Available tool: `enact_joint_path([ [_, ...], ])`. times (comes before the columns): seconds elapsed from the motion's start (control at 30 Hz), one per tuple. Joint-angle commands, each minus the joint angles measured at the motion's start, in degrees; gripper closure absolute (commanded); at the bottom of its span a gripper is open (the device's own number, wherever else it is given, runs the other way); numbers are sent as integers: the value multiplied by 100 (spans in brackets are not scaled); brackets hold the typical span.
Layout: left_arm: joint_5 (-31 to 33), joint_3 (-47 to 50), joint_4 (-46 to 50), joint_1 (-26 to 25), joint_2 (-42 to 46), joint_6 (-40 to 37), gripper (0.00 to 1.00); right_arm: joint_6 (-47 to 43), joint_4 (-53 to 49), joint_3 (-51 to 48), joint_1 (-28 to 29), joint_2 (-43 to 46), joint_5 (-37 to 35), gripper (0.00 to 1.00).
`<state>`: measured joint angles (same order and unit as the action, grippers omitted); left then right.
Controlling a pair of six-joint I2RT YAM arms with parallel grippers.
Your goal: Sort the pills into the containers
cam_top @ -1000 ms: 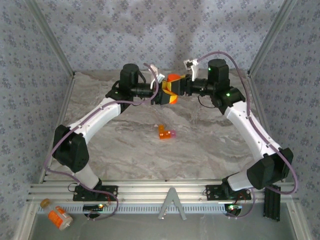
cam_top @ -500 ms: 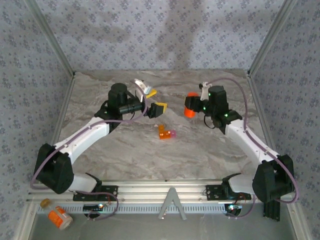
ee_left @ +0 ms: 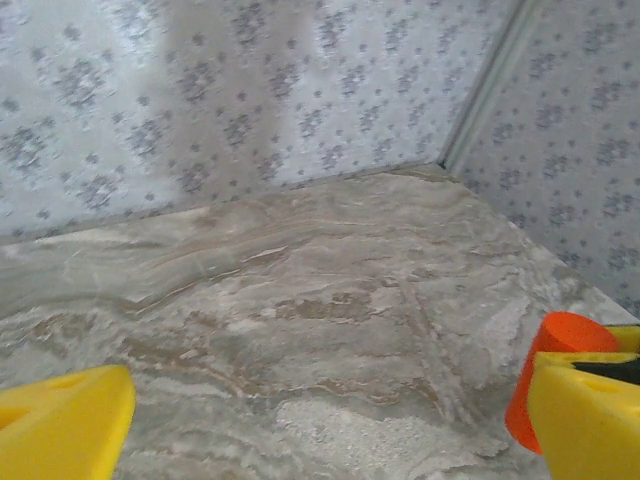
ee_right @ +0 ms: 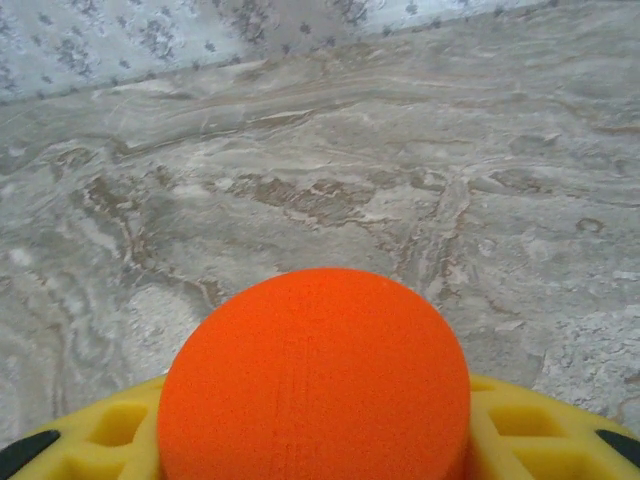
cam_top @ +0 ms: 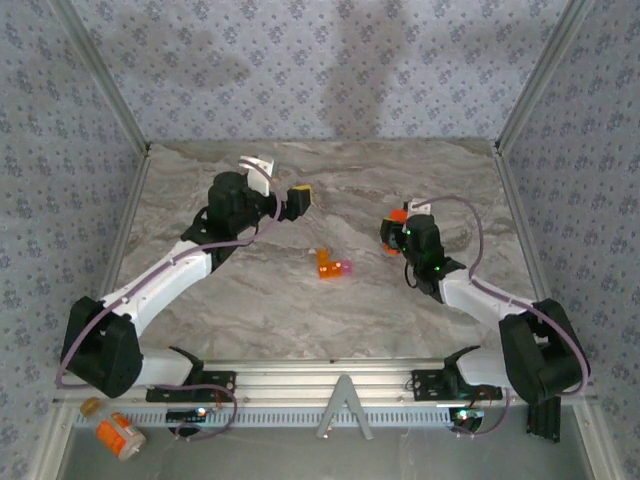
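The pill bottle (cam_top: 398,216) is sitting in the right gripper (cam_top: 396,231), low over the right half of the marble table (cam_top: 250,310); the jaws are clamping it from both sides. In the right wrist view its rounded orange end (ee_right: 315,385) is bulging up between the yellow fingers (ee_right: 525,425), facing the camera. The tiny orange box (cam_top: 326,265) with the pink end is lying flat on the table near the middle, apart from both grippers, left of the right gripper and nearer the arm bases; its pink end is pointing right. The left gripper (cam_top: 297,198) is hovering over the back left part of the table, pointing right; its own yellow fingers (ee_left: 60,425) are standing wide apart with nothing held between them. In the left wrist view an orange rounded piece (ee_left: 553,350) is showing just behind the right-hand finger; I cannot tell what it is or whether it is touching that finger. A clear bottle with an orange label (cam_top: 120,434) is lying on its side on the metal ledge (cam_top: 280,455) at the near left corner, well apart from everything on the table.
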<state>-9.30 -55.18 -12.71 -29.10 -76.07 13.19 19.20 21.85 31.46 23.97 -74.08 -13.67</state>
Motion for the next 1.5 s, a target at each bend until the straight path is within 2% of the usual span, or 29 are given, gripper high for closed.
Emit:
enact_joint_path([
  [0.0, 204, -154, 271, 36, -12, 218, 0, 128, 841, -177, 149, -232, -882, 63],
  [0.1, 159, -134, 272, 34, -4, 193, 0, 162, 1112, -309, 263, -536, -1214, 63],
  [0.27, 370, -199, 498, 34, -48, 163, 0, 250, 1315, -384, 471, -926, -1463, 58],
  [0.43, 431, -153, 537, 31, -41, 123, 0, 295, 1144, -422, 548, -846, -1499, 40],
  [0.5, 463, -103, 501, 35, -44, 105, 0, 269, 993, -413, 548, -703, -1446, 29],
  [0.57, 570, -77, 490, 34, -39, 81, 0, 279, 626, -366, 536, -364, -1364, 22],
  [0.67, 706, -58, 467, 40, -47, 10, 0, 360, -250, -169, 496, 488, -1042, 18],
  [0.77, 758, -129, 612, 89, -130, -96, 0, 452, -1226, 243, 464, 1376, -364, 18],
  [0.87, 582, -234, 792, 206, -292, -150, 0, 504, -2294, 911, 466, 1761, 523, 20],
  [0.97, 420, -363, 996, 283, -505, -212, 0, 519, -3119, 1515, 486, 1606, 1480, 22],
  [1.1, 311, -726, 1607, 300, -881, -455, 1, 581, -3781, 2030, 619, 903, 2444, 28],
  [1.27, 113, -1311, 2554, 305, -1424, -655, 6, 815, -4010, 2154, 855, 35, 2465, 37],
  [1.37, 19, -1557, 2896, 303, -1663, -699, 13, 936, -4005, 2152, 873, -381, 2452, 41],
  [1.47, -137, -1744, 3113, 304, -1838, -725, 29, 1014, -4061, 2197, 895, -700, 2405, 43],
])
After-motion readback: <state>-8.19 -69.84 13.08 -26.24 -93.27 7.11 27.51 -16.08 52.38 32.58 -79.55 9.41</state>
